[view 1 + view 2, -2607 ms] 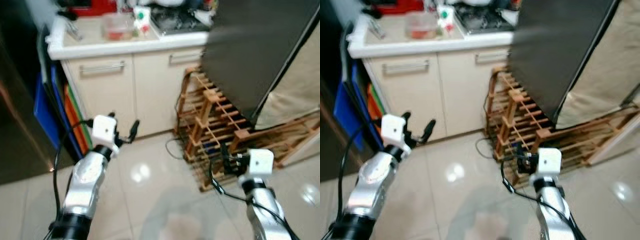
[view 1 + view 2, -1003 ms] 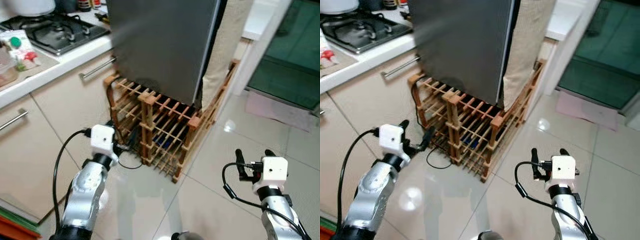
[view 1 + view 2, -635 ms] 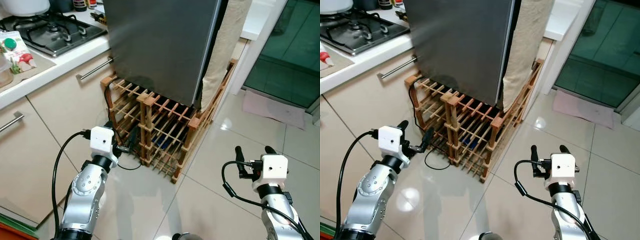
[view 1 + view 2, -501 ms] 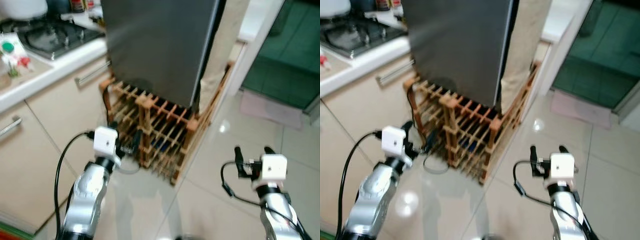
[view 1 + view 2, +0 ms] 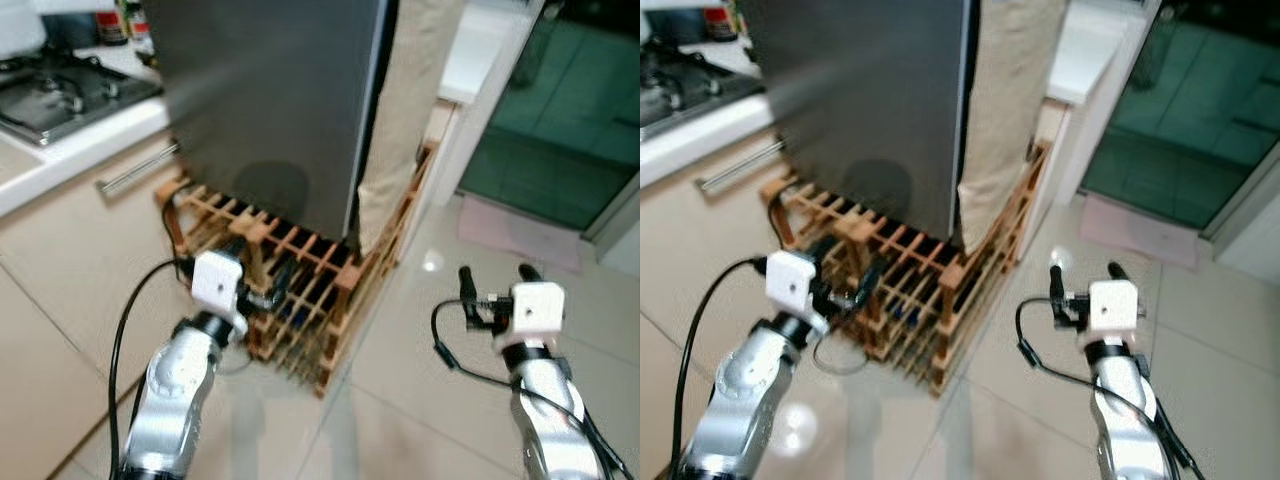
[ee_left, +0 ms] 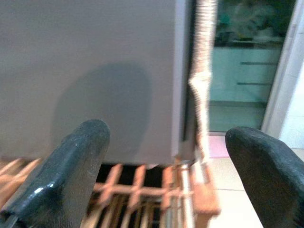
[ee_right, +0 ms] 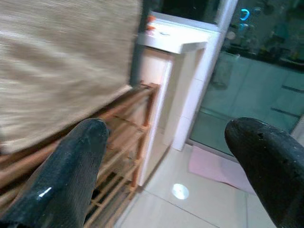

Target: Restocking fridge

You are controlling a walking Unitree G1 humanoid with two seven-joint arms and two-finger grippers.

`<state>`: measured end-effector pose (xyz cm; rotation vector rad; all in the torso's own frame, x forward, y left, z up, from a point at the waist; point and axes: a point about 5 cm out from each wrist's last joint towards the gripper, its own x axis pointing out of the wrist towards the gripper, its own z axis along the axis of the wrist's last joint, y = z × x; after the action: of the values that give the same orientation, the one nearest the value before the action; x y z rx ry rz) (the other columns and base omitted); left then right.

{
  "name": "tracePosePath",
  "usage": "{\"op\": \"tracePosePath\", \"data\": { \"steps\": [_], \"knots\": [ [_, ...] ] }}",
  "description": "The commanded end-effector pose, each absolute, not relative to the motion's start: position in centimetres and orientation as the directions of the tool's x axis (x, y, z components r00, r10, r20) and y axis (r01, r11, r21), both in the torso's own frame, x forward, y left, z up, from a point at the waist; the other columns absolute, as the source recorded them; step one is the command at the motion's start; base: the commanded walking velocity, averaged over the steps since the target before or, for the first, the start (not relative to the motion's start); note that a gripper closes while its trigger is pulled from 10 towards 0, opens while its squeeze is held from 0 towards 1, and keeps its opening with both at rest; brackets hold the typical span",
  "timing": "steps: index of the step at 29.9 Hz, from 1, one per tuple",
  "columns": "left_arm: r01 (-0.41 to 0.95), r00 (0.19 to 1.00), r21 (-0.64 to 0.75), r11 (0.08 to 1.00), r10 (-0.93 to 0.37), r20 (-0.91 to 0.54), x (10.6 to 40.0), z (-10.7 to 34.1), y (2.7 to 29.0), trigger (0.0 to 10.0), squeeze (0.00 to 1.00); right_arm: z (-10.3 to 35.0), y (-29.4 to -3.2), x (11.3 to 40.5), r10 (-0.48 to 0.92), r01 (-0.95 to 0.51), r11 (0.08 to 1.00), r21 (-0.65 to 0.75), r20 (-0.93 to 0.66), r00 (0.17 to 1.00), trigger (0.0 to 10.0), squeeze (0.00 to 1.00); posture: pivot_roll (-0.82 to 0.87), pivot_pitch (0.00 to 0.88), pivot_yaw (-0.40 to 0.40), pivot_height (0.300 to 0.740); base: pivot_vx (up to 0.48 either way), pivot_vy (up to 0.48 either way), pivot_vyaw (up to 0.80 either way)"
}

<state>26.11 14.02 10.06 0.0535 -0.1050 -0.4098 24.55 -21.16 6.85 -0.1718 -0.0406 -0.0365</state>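
Camera swung right since earlier frame: hob slid to edge, fridge (image 5: 270,100) now centred, closer. Left gripper (image 5: 262,297) and right gripper (image 5: 492,285) raised, fingers spread, holding nothing, likely readied for door. Fridge ahead of left fingers, on wooden rack (image 5: 300,290); cloth (image 5: 1005,110) drapes its side.

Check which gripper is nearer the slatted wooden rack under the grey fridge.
Left. The left gripper hangs right in front of the slatted wooden rack; the right gripper is off to its right, over bare tile floor.
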Motion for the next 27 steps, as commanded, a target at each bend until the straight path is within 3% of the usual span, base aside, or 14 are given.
{"op": "tracePosePath", "data": {
  "steps": [1, 10, 14, 23, 27],
  "knots": [
    [0.424, 0.896, 0.065, 0.903, -0.429, 0.112, 26.3, 10.5, 13.0, 10.0, 0.0, 6.8, -22.1, 24.4, -0.053, 0.057, 0.98, -0.189, 0.029, 0.998, 10.0, 0.0, -0.05, 0.0, -0.03, 0.74, 0.345, -0.33, 0.0],
    [0.404, 0.906, 0.067, 0.912, -0.409, 0.107, 26.6, 10.7, 13.4, 10.0, 0.0, 6.8, -21.9, 24.5, -0.045, 0.048, 0.98, -0.193, 0.021, 0.999, 10.0, 0.0, -0.05, 0.0, -0.028, 0.74, 0.379, -0.287, 0.0],
    [0.374, 0.921, 0.059, 0.925, -0.378, 0.094, 27.2, 10.7, 13.6, 10.0, 0.0, 6.8, -21.8, 24.6, -0.037, 0.04, 0.98, -0.194, 0.017, 0.999, 10.0, 0.0, -0.05, 0.0, -0.026, 0.74, 0.466, 0.0, 0.0],
    [0.25, 0.963, 0.049, 0.967, -0.253, 0.096, 29.7, 11.9, 14.7, 10.0, 0.0, 6.8, -21.7, 24.6, -0.026, 0.029, 0.98, -0.194, 0.013, 1.0, 10.0, 0.0, -0.06, 0.0, -0.023, 0.74, 0.0, 0.0, 0.0],
    [0.254, 0.959, 0.026, 0.967, -0.255, 0.126, 30.0, 12.9, 14.6, 10.0, 0.0, 6.7, -21.8, 24.3, -0.025, 0.026, 0.98, -0.197, 0.005, 1.0, 10.0, 0.0, -0.07, 0.0, -0.019, 0.74, 0.0, 0.0, 0.0]
  ]
}}
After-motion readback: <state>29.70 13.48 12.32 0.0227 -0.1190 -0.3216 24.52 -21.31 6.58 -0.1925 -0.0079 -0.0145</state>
